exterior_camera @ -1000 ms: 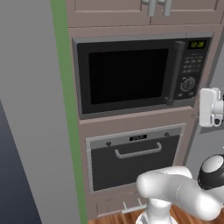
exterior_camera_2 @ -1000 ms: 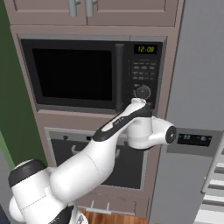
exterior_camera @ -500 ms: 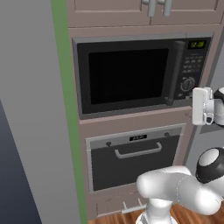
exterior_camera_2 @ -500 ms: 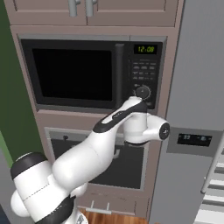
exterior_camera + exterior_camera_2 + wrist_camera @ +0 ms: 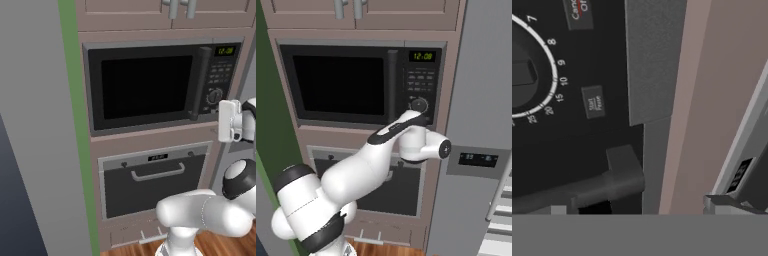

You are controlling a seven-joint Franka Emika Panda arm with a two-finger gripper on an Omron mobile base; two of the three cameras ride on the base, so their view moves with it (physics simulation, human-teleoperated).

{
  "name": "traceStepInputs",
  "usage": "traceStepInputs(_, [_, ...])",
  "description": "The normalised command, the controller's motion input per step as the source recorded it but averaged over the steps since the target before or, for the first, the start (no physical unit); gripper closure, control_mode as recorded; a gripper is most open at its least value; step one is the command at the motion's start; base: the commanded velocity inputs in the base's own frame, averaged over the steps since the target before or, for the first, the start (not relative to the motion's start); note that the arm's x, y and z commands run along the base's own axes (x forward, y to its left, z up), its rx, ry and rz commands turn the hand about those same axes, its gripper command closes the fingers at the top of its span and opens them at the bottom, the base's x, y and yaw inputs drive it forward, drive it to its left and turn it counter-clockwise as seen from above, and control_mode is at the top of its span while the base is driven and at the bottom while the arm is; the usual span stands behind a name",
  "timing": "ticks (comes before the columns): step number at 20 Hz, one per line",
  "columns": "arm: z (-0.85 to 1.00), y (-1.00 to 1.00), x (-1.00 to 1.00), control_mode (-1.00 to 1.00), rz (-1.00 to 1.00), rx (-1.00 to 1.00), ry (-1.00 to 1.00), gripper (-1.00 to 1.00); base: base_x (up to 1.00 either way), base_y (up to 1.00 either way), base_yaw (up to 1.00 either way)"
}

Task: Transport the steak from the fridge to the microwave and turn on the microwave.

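With the microwave [image 5: 150,87] door closed and my claw [image 5: 662,197] spread wide and empty by its dial [image 5: 524,75], I judge only switching on remains.

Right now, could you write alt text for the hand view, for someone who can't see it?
Close-up of the microwave control panel: a round timer dial at left and a small start button beside it. The open pincer points at the panel's edge, beside pinkish cabinet trim.

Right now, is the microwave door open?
No. The microwave door sits flush in its frame in the left base view, black window facing out, handle upright beside the control panel.
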Motion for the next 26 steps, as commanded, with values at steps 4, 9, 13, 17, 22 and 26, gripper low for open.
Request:
traceStepInputs(4, [-0.06, -0.07, 0.14, -1.00, 0.00, 0.00, 0.00, -1.00, 0.00, 0.00, 0.00])
traceStepInputs(9, [0.00, 0.03, 0.10, -1.00, 0.00, 0.01, 0.00, -1.00, 0.00, 0.00, 0.00])
traceStepInputs(13, [0.00, 0.05, 0.14, -1.00, 0.00, 0.00, 0.00, -1.00, 0.00, 0.00, 0.00])
traceStepInputs(17, [-0.02, 0.00, 0.11, -1.00, 0.00, 0.00, 0.00, -1.00, 0.00, 0.00, 0.00])
traceStepInputs(22, [-0.05, 0.00, 0.11, -1.00, 0.00, 0.00, 0.00, -1.00, 0.00, 0.00, 0.00])
traceStepInputs(26, [-0.07, 0.00, 0.05, -1.00, 0.00, 0.00, 0.00, -1.00, 0.00, 0.00, 0.00])
